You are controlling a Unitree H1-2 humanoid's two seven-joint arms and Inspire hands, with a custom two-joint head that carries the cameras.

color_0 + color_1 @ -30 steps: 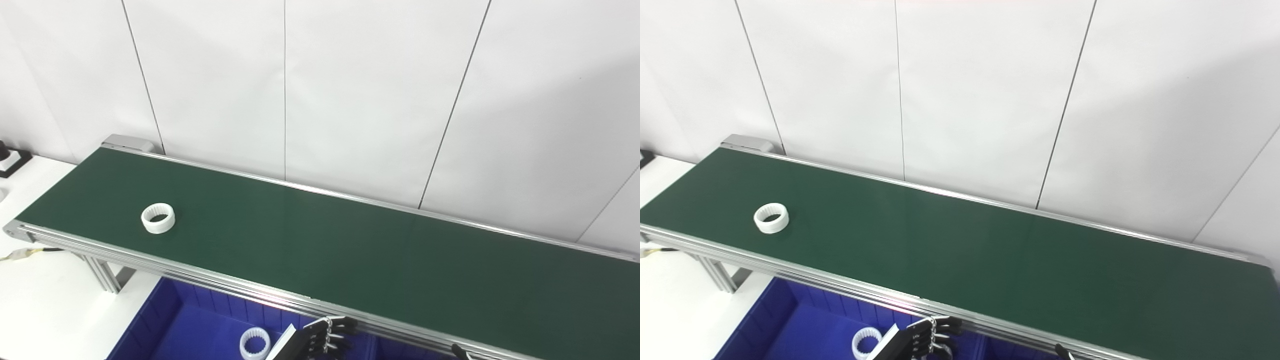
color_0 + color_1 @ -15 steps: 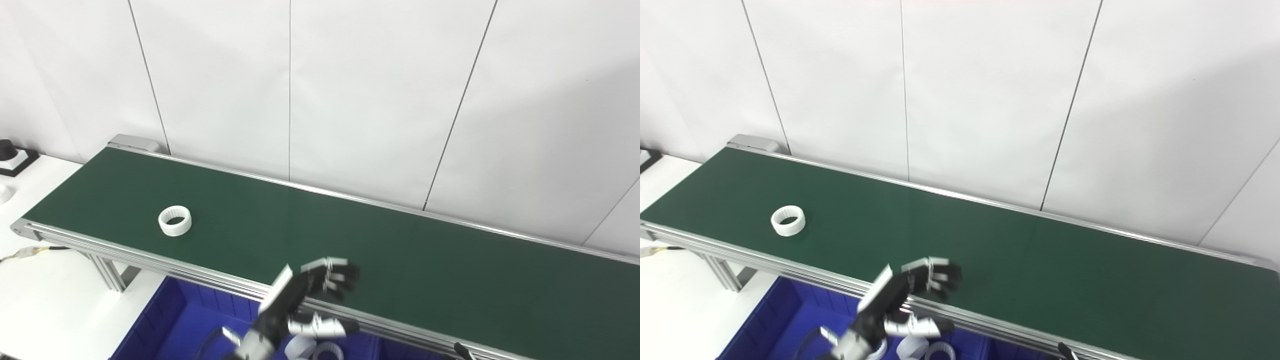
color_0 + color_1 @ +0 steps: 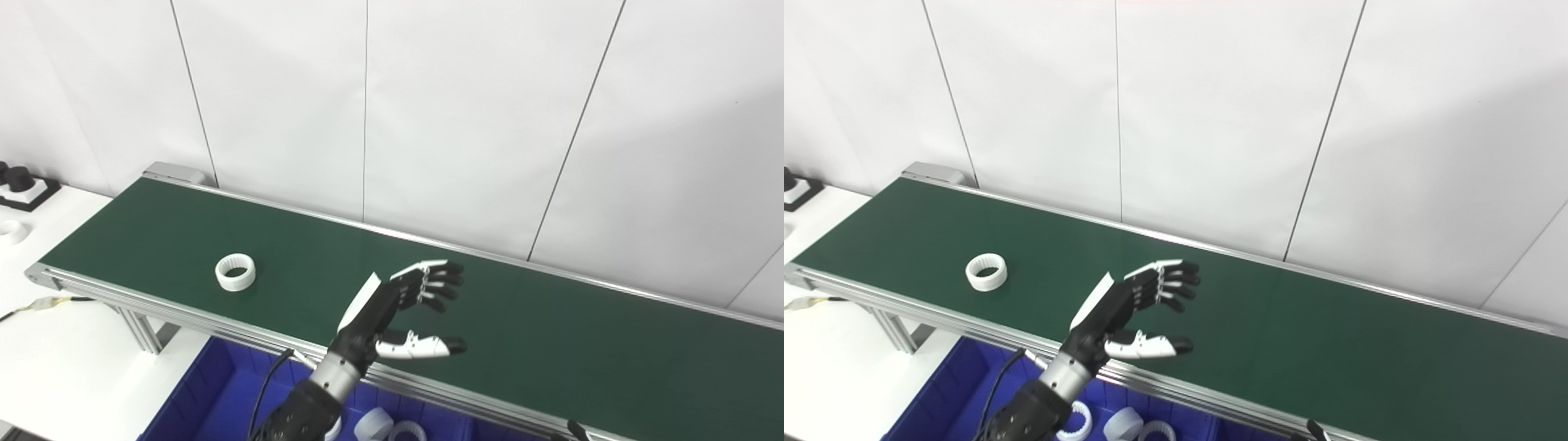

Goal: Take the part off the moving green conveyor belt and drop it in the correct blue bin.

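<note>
Left eye view is showing my left hand [image 3: 392, 315] hanging over the near half of the green conveyor belt [image 3: 551, 331], fingers [image 3: 438, 283] spread apart and thumb stretched out below them, holding nothing. My forearm is rising from the bottom edge across the belt's near aluminium rail [image 3: 184, 309]. The white ring part [image 3: 235, 272] is lying flat on the belt, well apart from my hand, toward the belt's left end and close to its near edge. Below the rail the blue bin [image 3: 208, 392] is sitting on the white table [image 3: 67, 367], with several white rings [image 3: 1121, 424] lying in it beside my arm. Only a dark tip of my right hand [image 3: 574, 430] is poking in at the bottom edge, and I cannot tell whether it is open or closed.
</note>
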